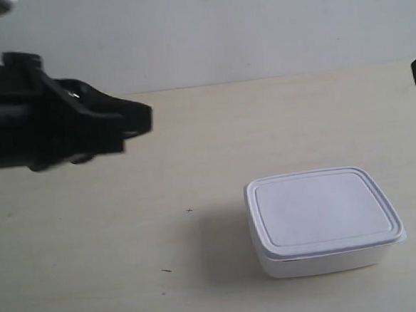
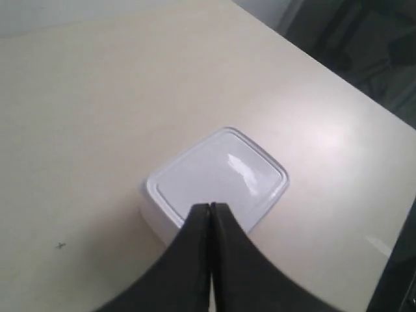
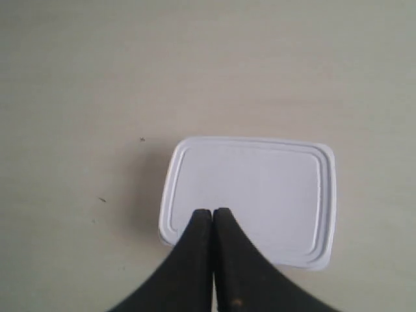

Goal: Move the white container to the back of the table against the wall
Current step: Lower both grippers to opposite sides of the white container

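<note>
The arm at the exterior view's left [image 1: 63, 123] hangs over the far-left counter [image 1: 93, 242], well apart from the box. The left hand [image 2: 210, 207] is pinched closed with nothing in it. Same for the right hand [image 3: 212, 211]: tips together, empty, looking down at an angle on the lid [image 3: 250, 188]. The white container [image 1: 325, 215] sits flat, lid up, near-right on the counter, well short of the wall [image 1: 220, 26]. Long axis runs left-right, long sides facing near and far. Likely light, thin plastic: walls will flex, and the glossy lid is probably slick. You'd do best to open up and grip across the short span, on the walls below the lid rim, mid-length. Or shove the near long side square, else it yaws.
</note>
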You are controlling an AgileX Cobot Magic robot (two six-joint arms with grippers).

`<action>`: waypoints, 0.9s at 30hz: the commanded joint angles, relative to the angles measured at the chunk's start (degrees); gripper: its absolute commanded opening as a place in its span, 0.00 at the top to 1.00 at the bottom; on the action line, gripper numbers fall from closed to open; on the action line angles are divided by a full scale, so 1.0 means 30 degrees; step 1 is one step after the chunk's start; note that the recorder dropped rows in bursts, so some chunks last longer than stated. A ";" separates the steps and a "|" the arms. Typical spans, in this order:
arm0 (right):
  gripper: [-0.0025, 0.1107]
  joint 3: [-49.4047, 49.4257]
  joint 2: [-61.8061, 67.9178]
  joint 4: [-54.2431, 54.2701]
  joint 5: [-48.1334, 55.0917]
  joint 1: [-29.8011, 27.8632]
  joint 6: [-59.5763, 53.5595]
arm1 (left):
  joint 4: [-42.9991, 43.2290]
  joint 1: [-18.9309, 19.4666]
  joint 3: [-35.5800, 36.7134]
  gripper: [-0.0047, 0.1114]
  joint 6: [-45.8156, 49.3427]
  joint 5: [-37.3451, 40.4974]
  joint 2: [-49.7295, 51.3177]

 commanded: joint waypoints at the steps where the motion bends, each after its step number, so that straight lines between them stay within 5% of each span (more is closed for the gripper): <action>1: 0.98 0.0042 0.0920 -0.1637 0.0594 0.1596 0.0564 | 0.1304 -0.2666 -0.0092 0.96 -0.1573 -0.2025 0.2380; 12: 0.98 0.4439 0.1015 -0.3096 -0.0717 0.4145 0.1656 | 0.1227 -0.5103 0.0795 0.96 -0.2643 -0.4752 0.5508; 21: 0.98 0.8385 0.1015 -0.2105 -0.2441 0.4144 0.1969 | 0.0413 -0.7867 0.2481 0.96 -0.4073 -0.7119 0.6494; 27: 0.98 0.9447 0.1015 -0.2065 -0.3520 0.4144 0.2186 | -0.0343 -0.8597 0.2320 0.96 -0.4073 -0.9119 0.9079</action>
